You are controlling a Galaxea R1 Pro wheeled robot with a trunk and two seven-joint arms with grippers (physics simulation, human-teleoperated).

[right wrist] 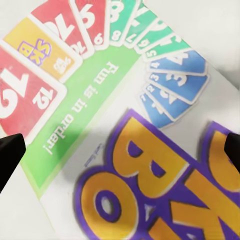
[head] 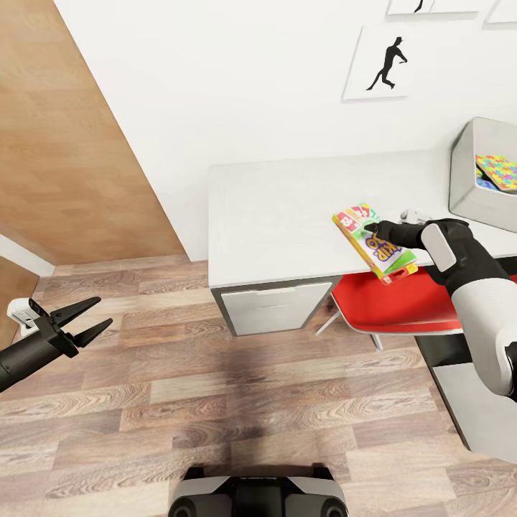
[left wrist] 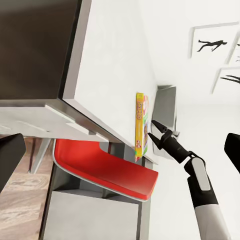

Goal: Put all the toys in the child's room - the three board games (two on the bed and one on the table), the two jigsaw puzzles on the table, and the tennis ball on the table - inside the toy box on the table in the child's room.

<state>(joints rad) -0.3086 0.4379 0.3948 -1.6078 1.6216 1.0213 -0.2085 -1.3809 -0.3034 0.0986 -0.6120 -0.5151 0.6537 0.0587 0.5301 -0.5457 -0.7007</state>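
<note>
The right gripper point(head: 373, 231) is open just above the flat green, red and yellow "Skip-Bo" board game box point(head: 374, 242), which lies jutting over the front edge of the long pale grey-white table point(head: 287, 215), above the seat of the red plastic chair point(head: 391, 301). In the left wrist view the box point(left wrist: 141, 127) shows edge-on, resting on the tabletop, with the black fingers point(left wrist: 159, 131) open beside it; the right wrist view looks straight down on its printed cards and purple-outlined orange lettering point(right wrist: 120, 130), fingertips dark at both edges of the frame. The box lies with its broad face upward and looks meant to go into the shallow light-grey toy box point(head: 470, 187), which stands at the table's far right corner against the white wall and already holds a thin multicolour jigsaw puzzle board point(head: 498, 171) over something blue. The game is well apart from the bin, so my reading is that the carry toward it has not begun and the drop is not yet done. The left gripper point(head: 92, 320) hangs empty over the wood-plank floor point(head: 215, 388), well away from the table, its fingers spread moderately apart, evidently parked out of the way.
</note>
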